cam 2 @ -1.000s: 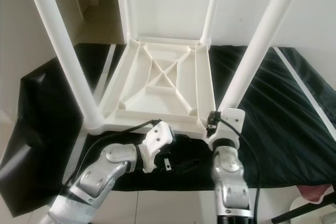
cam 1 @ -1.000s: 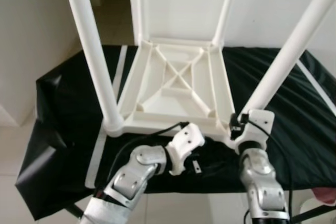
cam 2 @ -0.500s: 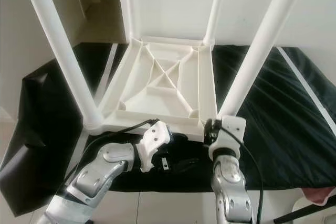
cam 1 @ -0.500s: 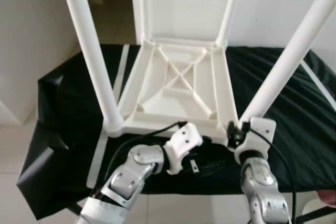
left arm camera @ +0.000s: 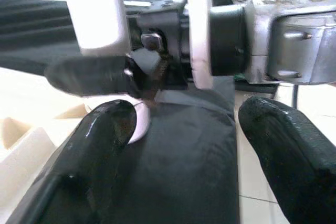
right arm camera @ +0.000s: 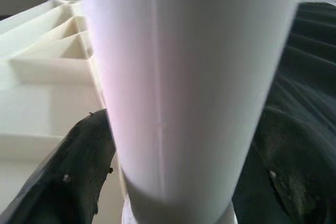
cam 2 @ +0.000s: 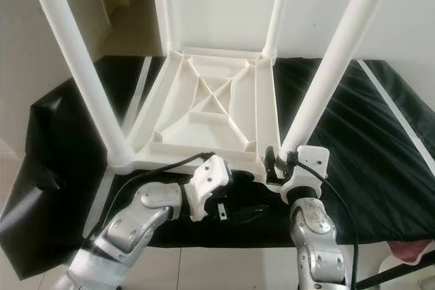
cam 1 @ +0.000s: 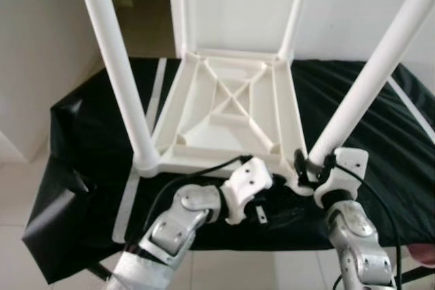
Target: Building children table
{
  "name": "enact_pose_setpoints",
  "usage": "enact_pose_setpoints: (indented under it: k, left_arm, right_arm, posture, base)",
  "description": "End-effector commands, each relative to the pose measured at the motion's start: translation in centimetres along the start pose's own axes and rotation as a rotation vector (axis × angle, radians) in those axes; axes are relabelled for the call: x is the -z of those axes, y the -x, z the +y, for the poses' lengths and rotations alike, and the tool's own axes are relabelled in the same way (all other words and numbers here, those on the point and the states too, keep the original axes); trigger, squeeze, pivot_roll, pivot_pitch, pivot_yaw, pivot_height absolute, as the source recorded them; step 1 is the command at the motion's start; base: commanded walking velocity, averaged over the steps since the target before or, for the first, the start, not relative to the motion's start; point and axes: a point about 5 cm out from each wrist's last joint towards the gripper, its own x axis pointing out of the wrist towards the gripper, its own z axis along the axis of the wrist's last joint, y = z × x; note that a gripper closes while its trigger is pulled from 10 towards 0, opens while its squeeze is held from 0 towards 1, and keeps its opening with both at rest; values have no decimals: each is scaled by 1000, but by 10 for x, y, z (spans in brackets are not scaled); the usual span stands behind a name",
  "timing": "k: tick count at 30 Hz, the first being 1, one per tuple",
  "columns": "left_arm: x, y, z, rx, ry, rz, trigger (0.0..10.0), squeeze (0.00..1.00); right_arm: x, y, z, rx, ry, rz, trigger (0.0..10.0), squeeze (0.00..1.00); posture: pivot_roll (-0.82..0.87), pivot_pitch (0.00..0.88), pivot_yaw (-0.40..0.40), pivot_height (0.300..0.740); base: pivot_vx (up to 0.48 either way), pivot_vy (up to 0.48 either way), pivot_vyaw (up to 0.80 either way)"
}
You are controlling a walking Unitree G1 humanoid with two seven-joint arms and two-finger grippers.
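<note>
A white children's table (cam 1: 231, 110) lies upside down on a black cloth (cam 1: 88, 140), its ribbed underside facing up and four white legs rising from the corners. The right gripper (cam 2: 280, 161) sits at the base of the near right leg (cam 1: 370, 86); in the right wrist view its two black fingers (right arm camera: 79, 166) stand on either side of the leg, open around it. The left gripper (left arm camera: 210, 129) hovers low just in front of the table's near edge, over the cloth, its fingers (left arm camera: 100, 129) spread apart and holding nothing, pointing toward the right gripper's wrist
</note>
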Motion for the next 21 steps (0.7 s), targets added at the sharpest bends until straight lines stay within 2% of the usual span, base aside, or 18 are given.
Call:
enact_pose_setpoints:
  k: [1, 6, 10, 13, 15, 19, 20, 21]
  left_arm:
    - [6, 0, 10, -182, -25, 18, 10000, 0]
    - [11, 4, 7, -182, -12, 22, 10000, 0]
    - [16, 6, 9, -187, -22, 44, 10000, 0]
    - [16, 7, 14, -196, -21, 55, 10000, 0]
    - [12, 14, 16, -178, 24, 17, 10000, 0]
    - [10, 17, 17, -169, 32, -11, 10000, 0]
    - [14, 16, 20, -192, 13, 14, 10000, 0]
    - [15, 16, 21, -195, -2, 22, 10000, 0]
  right_arm:
    - [0, -1, -4, -54, 6, -9, 10000, 0]
    - [-2, 1, -14, -133, 57, -21, 10000, 0]
    - [3, 1, -19, -191, 48, 18, 10000, 0]
    - [2, 0, -23, -235, 81, 18, 10000, 0]
    - [-1, -2, -31, -325, 114, 34, 10000, 0]
    - [-1, -6, -37, -386, 126, 58, 10000, 0]
    - [-1, -14, -38, -432, 144, 71, 9725, 0]
    - [-1, -17, -38, -450, 155, 71, 6392, 0]
  posture:
    - [-25, 0, -60, 740]
    - [-35, 0, -51, 740]
    - [-35, 0, -48, 740]
    - [-36, 0, -43, 740]
    - [-35, 0, -37, 740]
    - [-28, 0, -40, 740]
    - [-23, 0, -40, 740]
    - [-17, 0, -43, 740]
  base:
    - [0, 0, 0]
    - [0, 0, 0]
    - [0, 0, 0]
    - [0, 0, 0]
    - [0, 0, 0]
    - [0, 0, 0]
    - [0, 0, 0]
    - [0, 0, 0]
